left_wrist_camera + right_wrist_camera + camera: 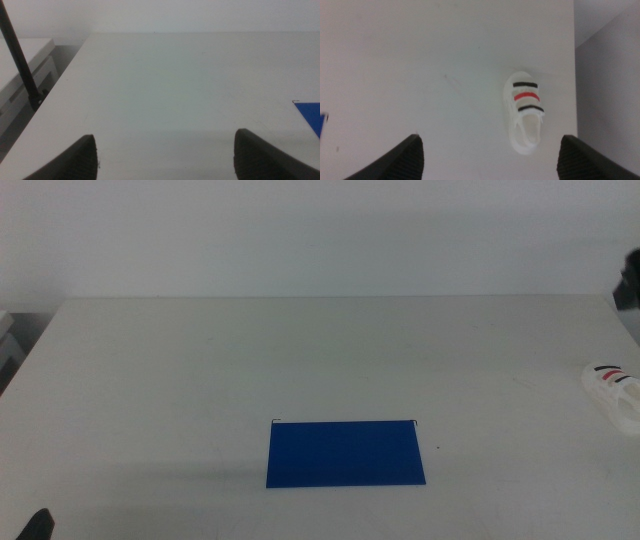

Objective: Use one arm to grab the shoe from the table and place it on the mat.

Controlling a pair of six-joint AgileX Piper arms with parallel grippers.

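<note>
The white shoe (615, 393) with black and red straps lies on the off-white table (300, 360) at the far right edge, partly cut off by the middle view. In the right wrist view the shoe (524, 112) lies whole below my right gripper (487, 160), which is open, empty and high above it. The blue mat (345, 452) lies flat at the front middle of the table, with nothing on it. My left gripper (165, 155) is open and empty, low over the table's front left; only its tip (36, 526) shows in the middle view.
A dark part of the right arm (628, 282) shows at the far right edge. A white unit with a black pole (20, 65) stands off the table's left side. The table's right edge (575, 75) runs close beside the shoe.
</note>
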